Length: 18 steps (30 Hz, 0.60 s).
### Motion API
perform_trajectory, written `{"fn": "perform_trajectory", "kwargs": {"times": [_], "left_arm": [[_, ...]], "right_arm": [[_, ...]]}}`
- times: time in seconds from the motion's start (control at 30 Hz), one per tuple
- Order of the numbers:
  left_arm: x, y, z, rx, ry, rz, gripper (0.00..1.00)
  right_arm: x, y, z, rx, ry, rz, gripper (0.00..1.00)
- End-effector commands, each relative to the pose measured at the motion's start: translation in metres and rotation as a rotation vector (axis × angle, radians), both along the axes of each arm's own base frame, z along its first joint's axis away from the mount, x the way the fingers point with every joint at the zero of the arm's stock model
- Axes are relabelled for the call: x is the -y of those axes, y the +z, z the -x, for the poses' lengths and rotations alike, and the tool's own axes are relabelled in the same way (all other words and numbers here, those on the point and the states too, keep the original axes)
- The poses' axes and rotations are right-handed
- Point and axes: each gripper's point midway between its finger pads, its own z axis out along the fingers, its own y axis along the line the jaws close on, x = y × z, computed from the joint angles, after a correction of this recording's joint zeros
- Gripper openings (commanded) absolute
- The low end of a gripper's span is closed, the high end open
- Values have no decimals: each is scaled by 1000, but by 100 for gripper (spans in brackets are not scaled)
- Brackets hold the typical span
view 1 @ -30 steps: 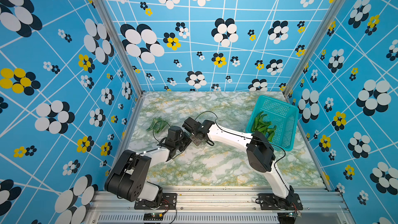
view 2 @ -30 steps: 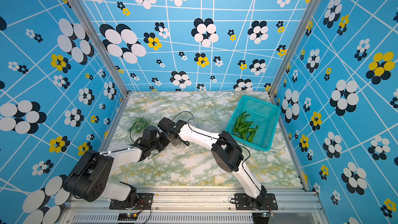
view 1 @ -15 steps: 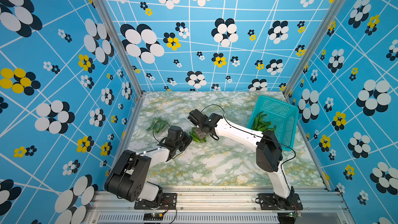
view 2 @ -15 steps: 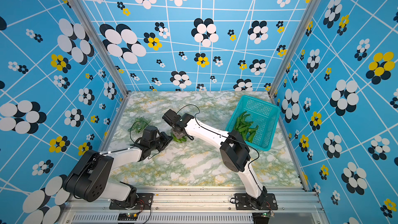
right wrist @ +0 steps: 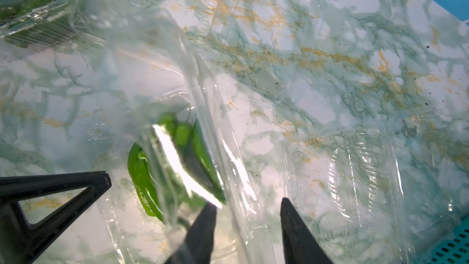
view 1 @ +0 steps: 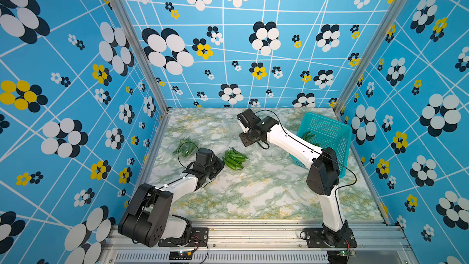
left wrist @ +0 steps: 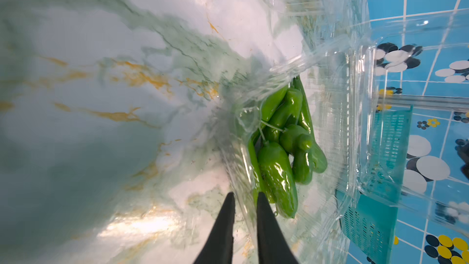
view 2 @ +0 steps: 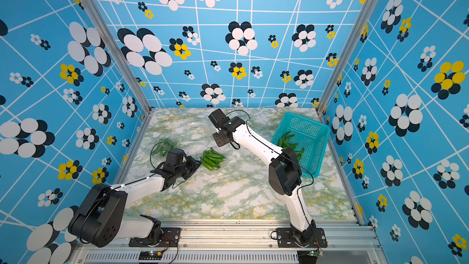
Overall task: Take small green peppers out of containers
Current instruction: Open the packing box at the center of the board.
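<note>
Within the last second the right end effector (view 1: 247, 140) had let go and drawn up and back over the green-veined marble worktop (view 1: 253, 194). A second earlier it had been shut and pressed close against the left end effector (view 1: 219, 166) over the same spot. The wrist camera now showed the right end effector (right wrist: 247, 201) with its jaws roughly half apart and gripping nothing, only a loose flap of clear film rising between them. With that arm out of the way, a tight heap of slender, glossy small green peppers (view 1: 234, 160) lay exposed in both top views, just beside the left end effector. That arm had hardly moved. The left end effector (left wrist: 245, 194) was nearly closed, with only a thin slit left, and the rim of the clear thin plastic clamshell container (left wrist: 338, 133) seemed to run through that slit. It looked pinched, though the hold may have been starting to slacken. As far as the wrist view showed, the small green peppers (left wrist: 281, 148) lay within the container's clear walls and not on bare marble. I judged the box opened but not yet emptied. More peppers lay in the teal perforated plastic basket (view 1: 327, 128), and a second clear clamshell box (view 1: 186, 147) near the left wall held its own.
</note>
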Motion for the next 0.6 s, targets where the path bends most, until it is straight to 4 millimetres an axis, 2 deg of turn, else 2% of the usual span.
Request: {"fn": "perform_trajectory", "kwargs": {"times": [0.0,0.13,0.3,0.37,0.47,0.57], "left_arm": [[-11,2,2,-13,19,-50,19],[-15,10,3,1,29,-65,20],[-18,26,1,28,36,-74,26],[-20,33,1,38,39,-82,28],[-25,41,5,44,47,-98,31],[-33,47,10,44,65,-111,32]], "right_arm": [[16,13,-13,15,-31,2,54],[42,23,-39,44,-95,-10,64],[82,25,-70,69,-188,22,68],[95,27,-76,78,-210,23,68],[94,33,-72,70,-181,-10,66],[79,33,-57,12,-130,-82,61]]}}
